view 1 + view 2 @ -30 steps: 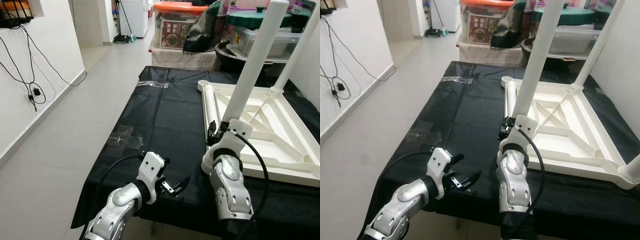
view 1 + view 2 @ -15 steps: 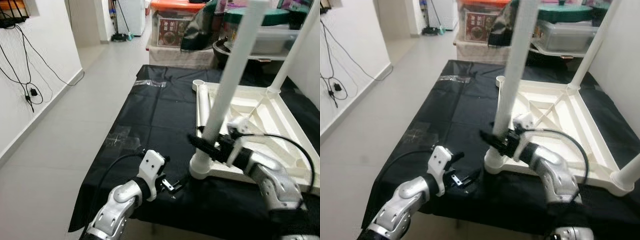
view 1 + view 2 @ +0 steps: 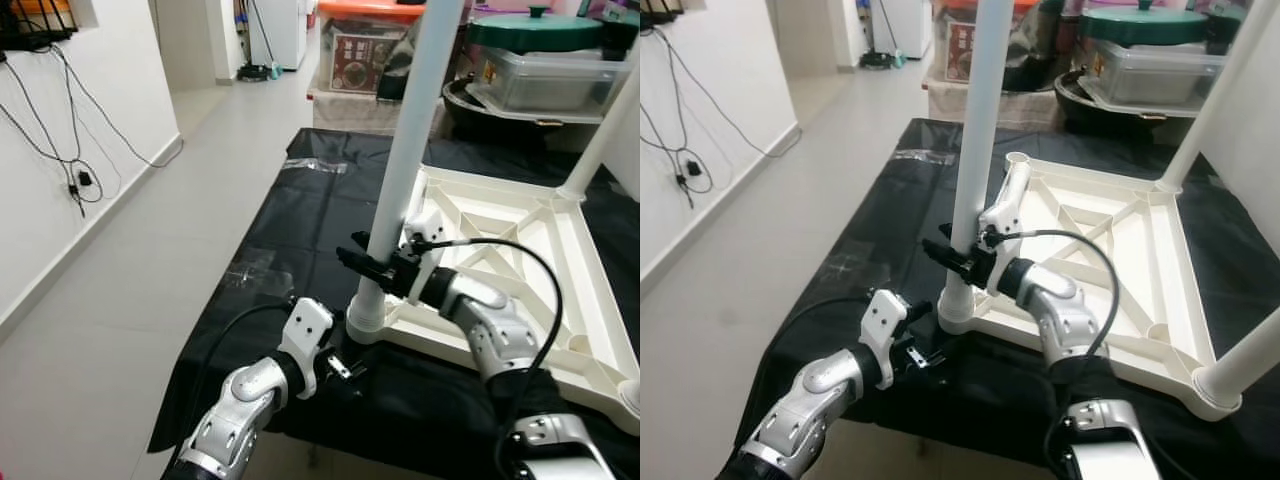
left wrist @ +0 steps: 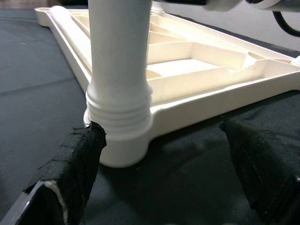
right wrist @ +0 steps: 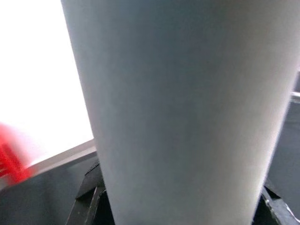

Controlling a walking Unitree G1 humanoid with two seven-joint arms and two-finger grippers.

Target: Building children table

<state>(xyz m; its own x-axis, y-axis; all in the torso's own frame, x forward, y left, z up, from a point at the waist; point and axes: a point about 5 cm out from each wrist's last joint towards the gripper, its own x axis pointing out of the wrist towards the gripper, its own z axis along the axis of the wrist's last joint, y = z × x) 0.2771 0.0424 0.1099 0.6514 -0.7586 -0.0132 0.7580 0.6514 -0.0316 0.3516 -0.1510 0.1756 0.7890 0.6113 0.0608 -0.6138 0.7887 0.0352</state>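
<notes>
Since earlier, right gripper moved sideways to the table leg — jaws pinching it — left gripper spread.

right tool clamps upright white leg | left tool beside leg socket | tabletop upside down

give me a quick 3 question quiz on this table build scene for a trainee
1. True or false: the tabletop lies upside down on the black cloth.
2. What does the right gripper grip?
A. a lid
B. the near leg
C. a cable
3. Fill in: the left gripper is ____, its fingers short of the leg's socket.

Key
1. True
2. B
3. open
</notes>
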